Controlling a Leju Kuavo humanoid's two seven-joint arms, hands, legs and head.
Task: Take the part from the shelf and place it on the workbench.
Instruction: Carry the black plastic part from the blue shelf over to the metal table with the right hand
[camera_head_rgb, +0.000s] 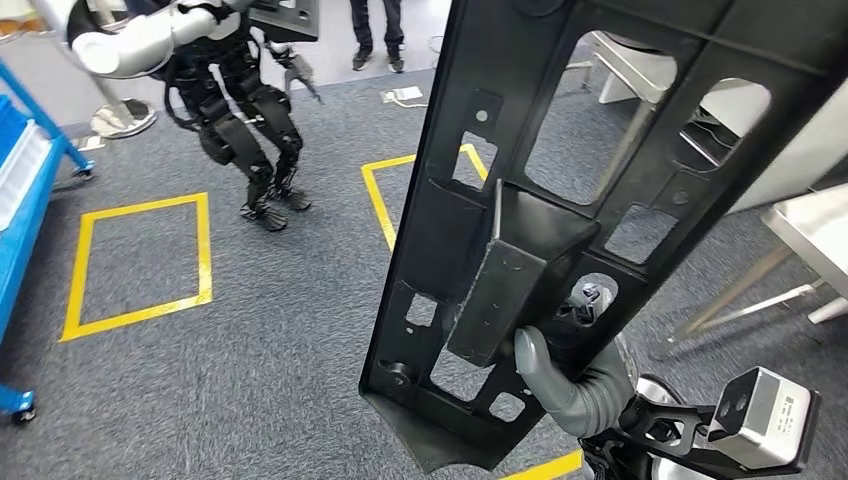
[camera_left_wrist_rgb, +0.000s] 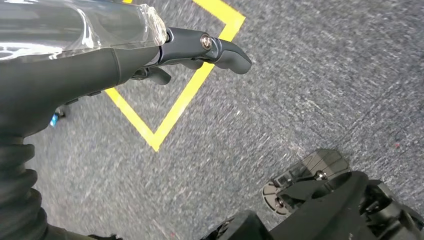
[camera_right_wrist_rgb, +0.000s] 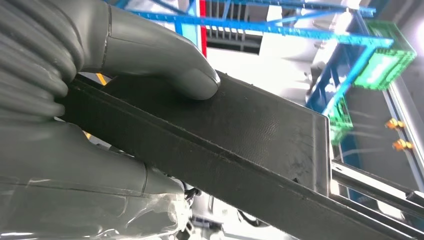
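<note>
The part (camera_head_rgb: 560, 200) is a long black plastic panel with several cut-outs and a raised box in its middle. It stands nearly upright, close in front of me. My right hand (camera_head_rgb: 565, 385) grips it near its lower end from behind. In the right wrist view the grey thumb (camera_right_wrist_rgb: 170, 67) presses on the panel's textured black face (camera_right_wrist_rgb: 240, 130), and the fingers wrap its edge. My left hand (camera_left_wrist_rgb: 100, 65) hangs over the grey carpet, its dark fingers (camera_left_wrist_rgb: 220, 50) stretched out and holding nothing. The steel workbench (camera_head_rgb: 815, 235) stands at the right edge.
A blue shelf frame (camera_head_rgb: 25, 200) runs along the left edge. Another humanoid robot (camera_head_rgb: 240, 110) stands at the back left, and a person's legs (camera_head_rgb: 378, 35) are beyond it. Yellow taped squares (camera_head_rgb: 140, 265) mark the grey carpet. White furniture (camera_head_rgb: 640, 70) stands behind the panel.
</note>
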